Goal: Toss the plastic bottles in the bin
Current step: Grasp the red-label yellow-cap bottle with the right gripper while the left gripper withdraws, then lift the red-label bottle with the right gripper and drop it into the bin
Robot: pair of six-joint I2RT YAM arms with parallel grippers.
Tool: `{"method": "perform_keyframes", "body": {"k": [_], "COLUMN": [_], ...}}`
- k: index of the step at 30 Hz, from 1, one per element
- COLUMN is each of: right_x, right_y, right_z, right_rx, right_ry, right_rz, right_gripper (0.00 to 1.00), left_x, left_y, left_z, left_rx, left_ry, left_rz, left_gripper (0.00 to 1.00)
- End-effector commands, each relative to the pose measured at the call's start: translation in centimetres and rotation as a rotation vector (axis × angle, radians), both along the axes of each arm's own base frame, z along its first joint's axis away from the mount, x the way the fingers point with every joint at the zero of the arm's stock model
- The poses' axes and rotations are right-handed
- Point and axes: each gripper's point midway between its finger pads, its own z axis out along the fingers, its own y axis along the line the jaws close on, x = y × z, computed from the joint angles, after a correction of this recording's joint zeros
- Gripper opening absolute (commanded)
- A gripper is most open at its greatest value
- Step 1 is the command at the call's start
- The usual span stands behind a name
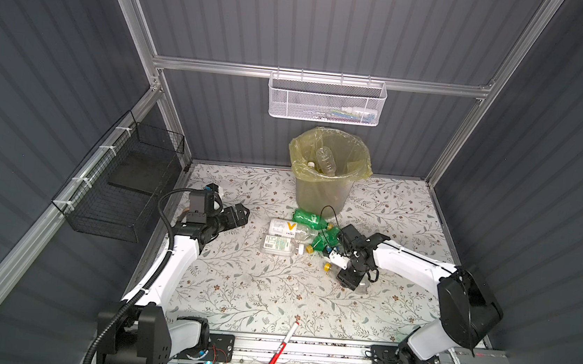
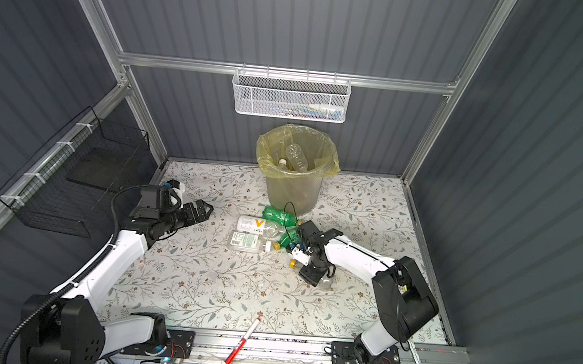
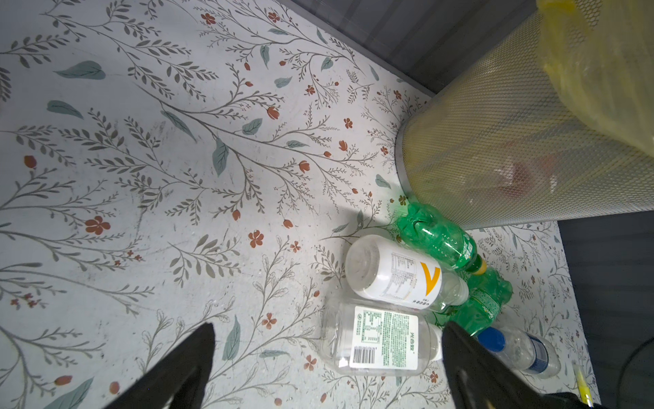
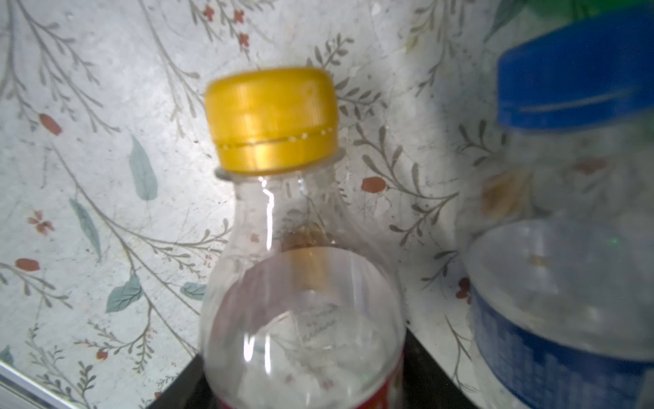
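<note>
The bin (image 1: 321, 193), grey mesh lined with a yellow bag, stands at the back middle with a clear bottle (image 1: 326, 160) inside. In front of it lie two green bottles (image 1: 310, 219) (image 1: 324, 242), a white-labelled bottle with an orange V (image 1: 287, 228) and a clear green-labelled bottle (image 1: 276, 245). My right gripper (image 1: 348, 281) is closing on a clear gold-capped bottle (image 4: 272, 120) with a red label, low over the table. A blue-capped bottle (image 4: 573, 70) lies right beside it. My left gripper (image 1: 239, 214) hangs open to the left of the pile, and the green-labelled bottle (image 3: 382, 340) lies ahead between its fingertips.
A red-and-white marker pen (image 1: 283, 344) lies at the table's front edge. A white mesh basket (image 1: 327, 99) hangs on the back wall above the bin. A black wire basket (image 1: 126, 181) is fixed to the left wall. Grey walls close in the table.
</note>
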Motion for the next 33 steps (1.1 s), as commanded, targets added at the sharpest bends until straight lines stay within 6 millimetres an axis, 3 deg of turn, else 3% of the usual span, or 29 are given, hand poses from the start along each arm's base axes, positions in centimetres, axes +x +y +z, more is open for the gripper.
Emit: {"method": "perform_keyframes", "body": {"k": [1, 4, 8, 10, 12, 17, 19, 22, 24, 27, 30, 33], "right_x": [-0.7, -0.6, 1.1, 2.2, 3.2, 2.7, 2.1, 1.4, 1.7, 4.2, 9.0, 14.5], "right_y": [0.6, 1.1, 1.0, -0.1, -2.4, -8.7, -10.1, -11.2, -10.9, -10.7, -9.1, -5.6], "right_z": [1.5, 3.9, 8.0, 9.7, 11.0, 9.8, 8.9, 7.7, 8.6, 13.0, 22.1, 33.0], "right_rx": [0.072, 0.169, 0.391, 0.515, 0.614, 0.728, 0.749, 0.751, 0.760, 0.795, 0.882, 1.036], "right_ry": [-0.009, -0.066, -0.187, -0.235, -0.291, -0.330, -0.319, -0.283, -0.280, -0.348, -0.437, -0.518], "right_rz": [-0.059, -0.120, -0.325, -0.487, -0.685, -1.086, -1.181, -1.258, -1.240, -1.187, -1.064, -0.908], "right_gripper": [0.59, 0.59, 0.55, 0.51, 0.52, 0.51, 0.51, 0.51, 0.51, 0.53, 0.55, 0.59], "left_x": [0.3, 0.4, 0.4, 0.3, 0.2, -0.1, -0.2, -0.3, -0.5, -0.6, -0.8, -1.2], "left_y": [-0.2, -0.5, -0.7, -0.9, -0.9, -1.7, -1.9, -2.1, -2.3, -2.5, -2.8, -2.9], "left_z": [-0.1, -0.2, -0.2, -0.2, -0.4, -0.4, -0.4, -0.6, -0.7, -0.8, -0.4, -0.3], "left_rx": [-0.028, -0.044, -0.053, -0.069, -0.079, -0.118, -0.127, -0.151, -0.173, -0.209, -0.242, -0.256], "left_ry": [0.002, 0.005, 0.005, 0.000, 0.002, 0.006, 0.010, 0.019, 0.023, 0.023, 0.010, 0.009], "left_rz": [-0.012, -0.018, -0.023, -0.027, -0.024, -0.055, -0.059, -0.057, -0.054, -0.046, -0.046, -0.041], "left_gripper": [1.00, 1.00, 1.00, 1.00, 1.00, 1.00, 1.00, 1.00, 1.00, 1.00, 1.00, 1.00]}}
